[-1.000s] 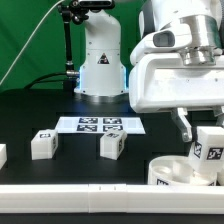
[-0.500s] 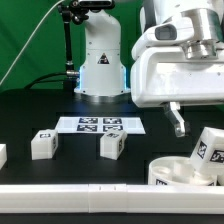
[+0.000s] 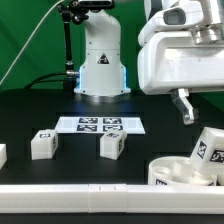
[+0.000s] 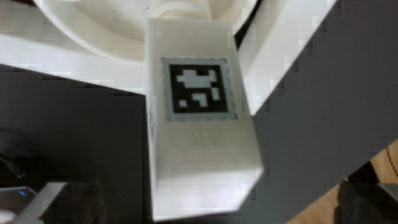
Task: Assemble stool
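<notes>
Your count stands at one seat [image 3: 178, 174], three legs in full sight, one marker board [image 3: 100, 124] and one border rail [image 3: 90, 199].

Two loose legs lie apart on the table [image 3: 30, 120], in front of the marker board: one [image 3: 42, 144] toward the exterior view's left, the other [image 3: 113, 145] near the middle. The third leg [image 3: 208, 150] stands tilted on the seat at the exterior view's right. You cannot tell from either view whether it is set into the seat. A further white block [image 3: 2, 155] is cut by the frame's left edge, so you cannot tell what it is.

The gripper [image 3: 204, 116] hangs above the tilted leg and clear of it. One finger [image 3: 183, 106] shows, with nothing against it, so the jaws stand spread and hold nothing.

The table is matt black and the backdrop behind it is green. The arm's white base [image 3: 100, 62] stands behind the marker board.

All the parts are smooth white plastic. The seat is a low round ring and the legs are stubby and blocky, each bearing a black-and-white square tag. The wrist view shows the tilted leg's flat face and tag close up [image 4: 196, 110], with the seat's curved rim [image 4: 80, 55] beside it.
</notes>
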`<state>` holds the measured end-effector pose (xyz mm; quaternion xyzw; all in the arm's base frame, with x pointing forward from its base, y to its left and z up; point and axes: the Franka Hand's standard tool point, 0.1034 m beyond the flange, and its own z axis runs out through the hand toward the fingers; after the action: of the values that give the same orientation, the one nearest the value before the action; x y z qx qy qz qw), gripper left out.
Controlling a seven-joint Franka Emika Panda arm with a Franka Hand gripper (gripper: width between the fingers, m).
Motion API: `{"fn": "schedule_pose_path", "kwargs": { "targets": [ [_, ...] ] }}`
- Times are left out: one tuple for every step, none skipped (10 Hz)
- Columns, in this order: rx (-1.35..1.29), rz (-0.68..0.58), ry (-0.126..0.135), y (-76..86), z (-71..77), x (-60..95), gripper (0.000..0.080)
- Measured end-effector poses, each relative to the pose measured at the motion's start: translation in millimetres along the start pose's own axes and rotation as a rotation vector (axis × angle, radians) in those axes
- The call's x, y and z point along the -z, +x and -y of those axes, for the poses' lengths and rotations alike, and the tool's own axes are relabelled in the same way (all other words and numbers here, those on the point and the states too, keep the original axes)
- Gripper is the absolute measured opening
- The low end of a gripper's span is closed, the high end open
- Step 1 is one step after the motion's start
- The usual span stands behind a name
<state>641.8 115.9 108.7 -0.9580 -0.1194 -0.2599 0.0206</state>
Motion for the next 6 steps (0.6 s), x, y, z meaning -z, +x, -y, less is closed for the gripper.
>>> {"fn": "schedule_pose_path", "kwargs": {
  "targets": [
    [0.000,0.007,0.002,-1.2,0.6,-0.7,0.0649],
    [0.000,0.034,0.013,-1.9,3.4,-1.1,0.0649],
    [-0.001,0.031,0.012,-1.0,2.7,-1.3,0.0649],
    [-0.005,0.067,0.024,-4.8,5.6,-2.7,0.0649],
    [-0.032,0.172,0.048,-9.3,10.3,-1.6,0.0649],
    [-0.022,0.234,0.047,-5.8,7.1,2.4,0.0649]
  ]
}}
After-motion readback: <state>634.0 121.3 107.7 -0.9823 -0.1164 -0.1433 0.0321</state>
